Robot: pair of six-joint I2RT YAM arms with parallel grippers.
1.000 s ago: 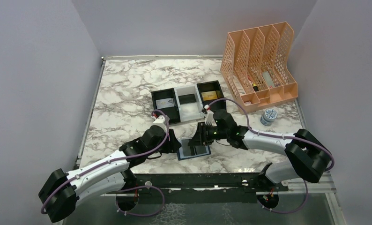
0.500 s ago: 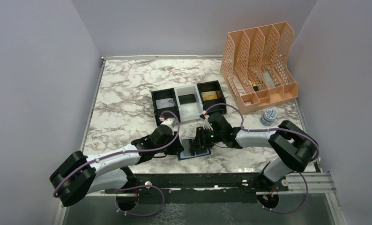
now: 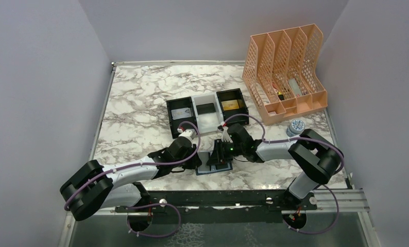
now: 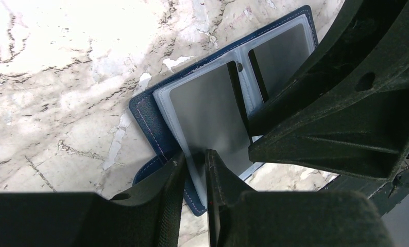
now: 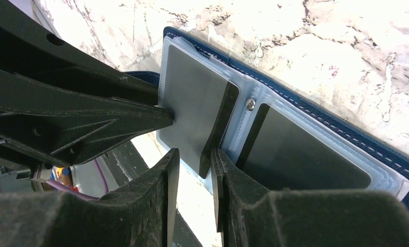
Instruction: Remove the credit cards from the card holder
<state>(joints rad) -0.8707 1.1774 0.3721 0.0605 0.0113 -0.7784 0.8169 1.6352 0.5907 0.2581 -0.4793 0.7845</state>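
The navy card holder lies open on the marble near the front edge, pale pockets up. My left gripper is narrowly open around the near edge of its pale pocket leaves and shows in the top view. My right gripper is narrowly open around the lower corner of a dark card edge that sticks up from the left pocket. Grey card faces fill the pockets. A silver card, a dark card and a gold card lie in the tray.
The black-and-white three-compartment tray stands just behind the card holder. A tall peach file rack is at the back right, with a small round tin in front of it. The table's metal front rail is close in front of the grippers.
Both arms have come down toward the card holder; the right gripper has stayed over it. The card holder has not moved.
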